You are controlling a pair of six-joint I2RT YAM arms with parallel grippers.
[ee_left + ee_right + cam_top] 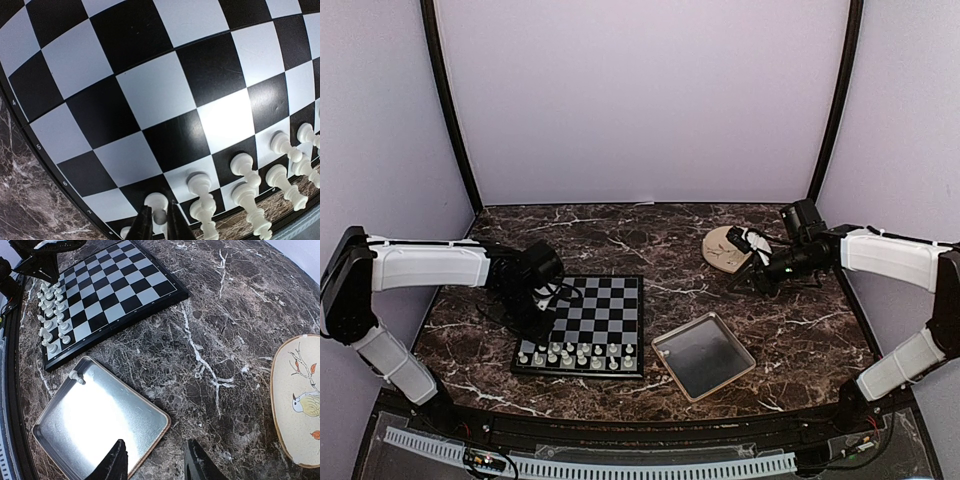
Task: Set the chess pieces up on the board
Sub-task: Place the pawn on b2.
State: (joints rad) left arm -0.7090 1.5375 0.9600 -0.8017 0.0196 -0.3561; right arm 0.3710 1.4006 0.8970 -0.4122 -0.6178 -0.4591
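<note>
Left claw [160, 214] closely flanks a small white plastic pawn [156, 200] on the black-and-white checkered board [150, 90]; grip unclear. Spread evenly, lift straight, sparing neighbouring pieces [200, 186]. Right claw [157, 462] gapes empty.

plate [287, 430]: cut by right edge | chess piece [156, 202]: base hidden behind left fingers [144, 227]

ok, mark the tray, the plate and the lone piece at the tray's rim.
tray [100, 425], right wrist view, bare floor.
plate [280, 405], right wrist view, bare left part.
piece [76, 376], right wrist view, its body.
</note>
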